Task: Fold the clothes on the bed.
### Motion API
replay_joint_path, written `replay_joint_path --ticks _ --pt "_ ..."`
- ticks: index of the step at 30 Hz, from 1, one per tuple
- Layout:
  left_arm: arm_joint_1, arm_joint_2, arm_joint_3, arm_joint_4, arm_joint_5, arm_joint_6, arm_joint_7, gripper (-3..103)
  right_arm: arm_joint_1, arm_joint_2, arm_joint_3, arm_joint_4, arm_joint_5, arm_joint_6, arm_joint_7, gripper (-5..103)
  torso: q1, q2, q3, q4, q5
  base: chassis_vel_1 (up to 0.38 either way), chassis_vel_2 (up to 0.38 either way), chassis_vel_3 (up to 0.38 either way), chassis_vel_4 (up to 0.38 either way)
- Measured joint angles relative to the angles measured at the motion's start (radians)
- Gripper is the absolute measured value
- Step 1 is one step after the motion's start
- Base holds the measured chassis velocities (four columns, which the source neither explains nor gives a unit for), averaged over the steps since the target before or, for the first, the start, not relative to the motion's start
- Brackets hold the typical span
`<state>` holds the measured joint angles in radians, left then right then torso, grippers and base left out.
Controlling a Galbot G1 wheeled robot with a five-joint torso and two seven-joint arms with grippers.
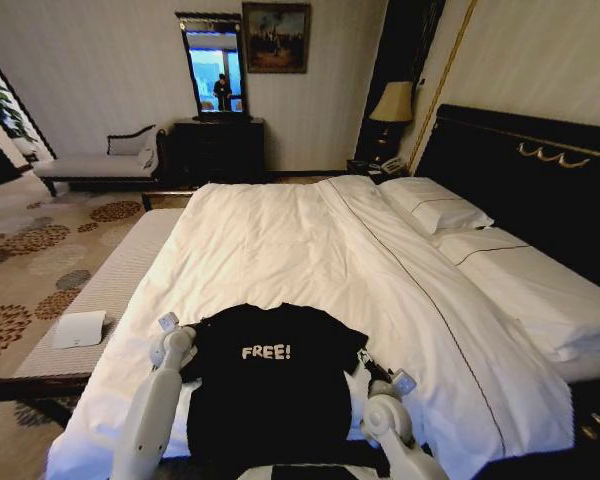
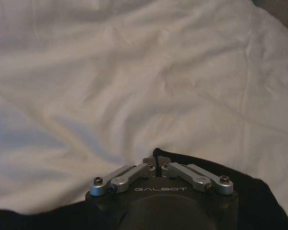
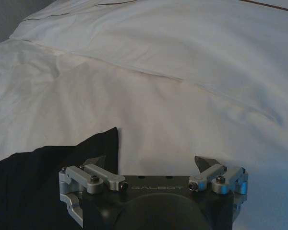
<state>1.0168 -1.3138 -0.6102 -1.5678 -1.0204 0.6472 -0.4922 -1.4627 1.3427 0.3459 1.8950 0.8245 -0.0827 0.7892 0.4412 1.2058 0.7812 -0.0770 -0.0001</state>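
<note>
Our left tool [image 2: 156, 160] has its fingers pinched together on the edge of the black T-shirt [image 1: 270, 385], at the shirt's left sleeve near the bed's near edge. In the left wrist view the black fabric sits right at the fingertips [image 2: 153, 154], with the white duvet [image 2: 134, 81] beyond. Our right tool [image 3: 153, 165] has its fingers spread apart, resting just beside the shirt's right sleeve; one finger [image 3: 93, 163] sits over black cloth, the other over bare duvet. The T-shirt lies flat, "FREE!" lettering up, at the middle of the near edge of the bed [image 1: 300, 250]. White pillows [image 1: 435, 205] sit along the dark headboard [image 1: 520, 180] at the right edge.
</note>
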Motion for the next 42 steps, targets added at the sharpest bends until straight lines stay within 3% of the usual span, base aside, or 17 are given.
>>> replay_joint_path --ticks 18,22,25,26,28,30,31,35,42 --pt "-0.156 0.012 0.035 0.175 0.045 -0.093 0.103 -1 -0.005 0.004 0.001 0.002 -0.005 -0.001 0.000 100 0.000 0.000 0.000 -0.0002 0.0000 0.000 0.000 0.000 0.000" --pt "-0.144 0.009 0.030 0.173 0.062 -0.137 0.118 10 -0.006 0.002 0.002 0.003 -0.003 -0.001 -0.001 100 0.000 0.000 0.000 -0.0002 0.0006 0.000 0.000 0.000 0.000" --pt "-0.095 -0.002 -0.003 0.127 0.057 -0.286 0.153 26 -0.007 -0.002 0.002 0.003 -0.001 0.000 -0.001 100 0.000 0.000 0.000 -0.0001 0.0001 0.000 0.000 0.000 0.000" --pt "-0.003 -0.002 -0.050 0.019 -0.004 -0.379 0.179 42 -0.002 -0.002 -0.001 0.002 -0.001 0.000 -0.002 100 0.000 0.000 0.000 -0.0001 0.0001 0.000 0.000 0.000 0.000" --pt "0.026 0.000 -0.060 -0.016 -0.013 -0.387 0.182 42 0.000 -0.001 -0.002 0.001 -0.001 0.000 -0.002 100 0.000 0.000 0.000 0.0000 0.0001 0.000 0.000 0.000 0.000" --pt "0.134 0.003 -0.075 -0.139 -0.028 -0.381 0.179 53 0.003 0.001 -0.003 0.001 0.002 0.000 -0.002 100 0.000 0.000 0.000 0.0003 0.0001 0.000 0.000 0.000 0.000" --pt "0.134 0.003 -0.075 -0.139 -0.028 -0.381 0.179 53 0.003 0.001 -0.003 0.001 0.002 0.000 -0.002 100 0.000 0.000 0.000 0.0003 0.0001 0.000 0.000 0.000 0.000" --pt "0.330 -0.033 -0.083 -0.274 -0.010 -0.353 0.163 75 0.007 0.001 0.001 0.002 0.008 0.001 -0.003 100 0.000 0.000 0.000 0.0002 -0.0001 0.000 0.000 0.000 0.000" --pt "0.393 -0.084 -0.077 -0.243 0.048 -0.341 0.158 96 0.018 0.000 0.005 0.013 0.017 0.001 -0.003 100 0.000 0.000 0.000 0.0000 0.0001 0.000 0.000 0.000 0.000"
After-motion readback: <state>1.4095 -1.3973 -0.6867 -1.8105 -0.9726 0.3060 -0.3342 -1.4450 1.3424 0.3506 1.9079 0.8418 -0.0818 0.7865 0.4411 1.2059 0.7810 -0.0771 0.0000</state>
